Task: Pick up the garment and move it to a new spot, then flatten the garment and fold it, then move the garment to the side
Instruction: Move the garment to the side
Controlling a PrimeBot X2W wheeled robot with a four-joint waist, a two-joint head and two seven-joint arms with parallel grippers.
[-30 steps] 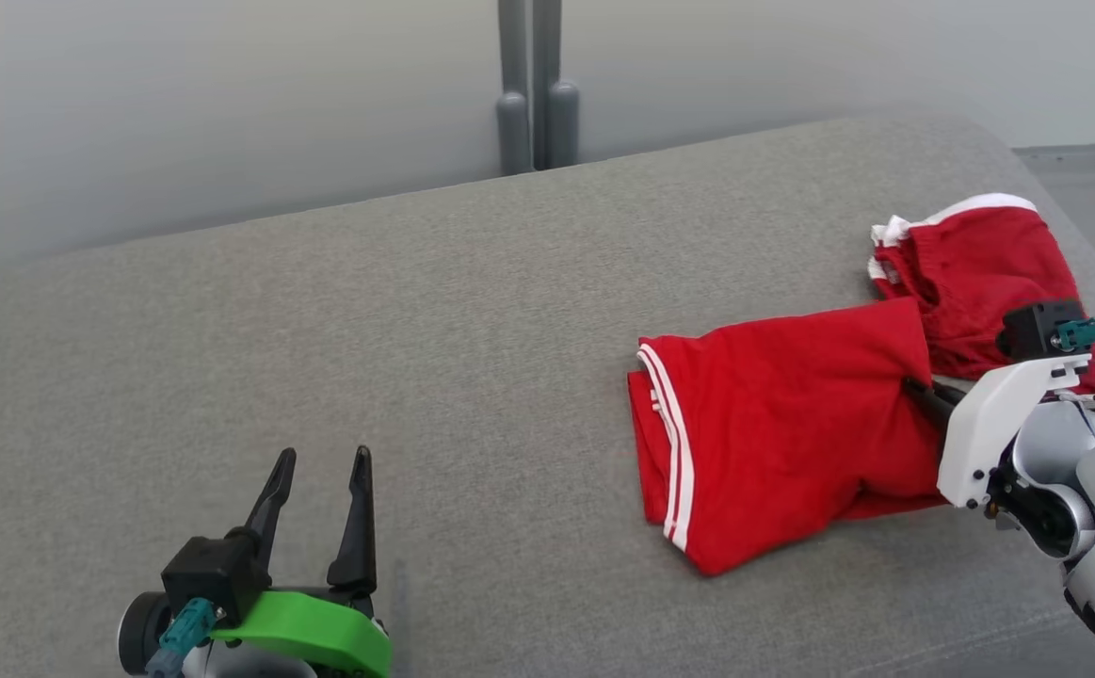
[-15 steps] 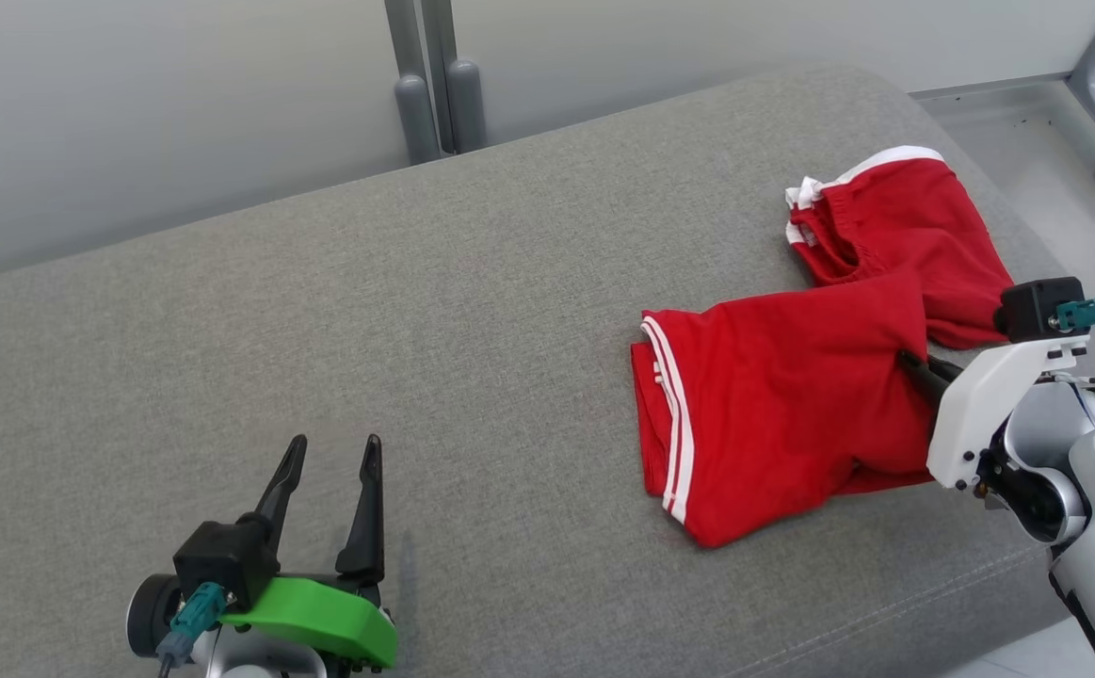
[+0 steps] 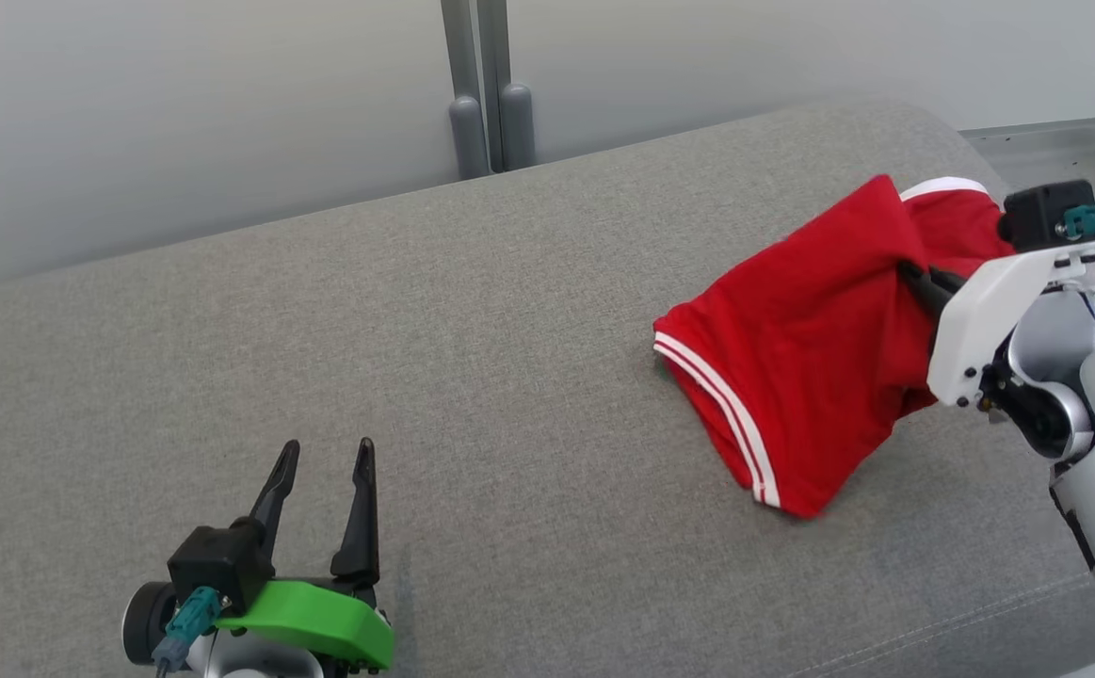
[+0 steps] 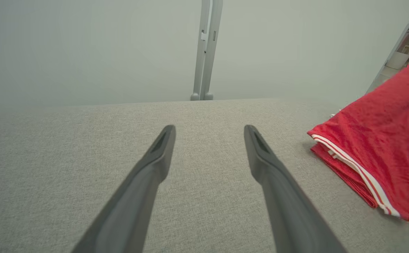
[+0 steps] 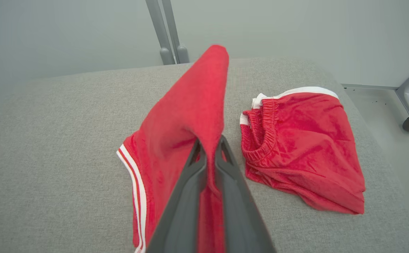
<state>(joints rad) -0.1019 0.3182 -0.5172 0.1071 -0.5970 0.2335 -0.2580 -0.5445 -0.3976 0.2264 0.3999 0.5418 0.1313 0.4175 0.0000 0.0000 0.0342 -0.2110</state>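
The right claw (image 3: 916, 275) is shut tight on a fold of the red shorts (image 3: 792, 367). It has pulled that part up off the grey cushion (image 3: 415, 330), near the right edge, where the shorts lay flat a moment ago. The striped hem (image 3: 716, 395) still touches the cushion, so the pick-up has only begun, and the left claw (image 3: 326, 457) waits wide open by the front edge.

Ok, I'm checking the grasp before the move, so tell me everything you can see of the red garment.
The garment is a pair of red shorts in soft knit cloth, with two white stripes along a leg hem. The right end effector is shut on a fold, holding it up in a peak; the striped hem rests on the grey cushion.
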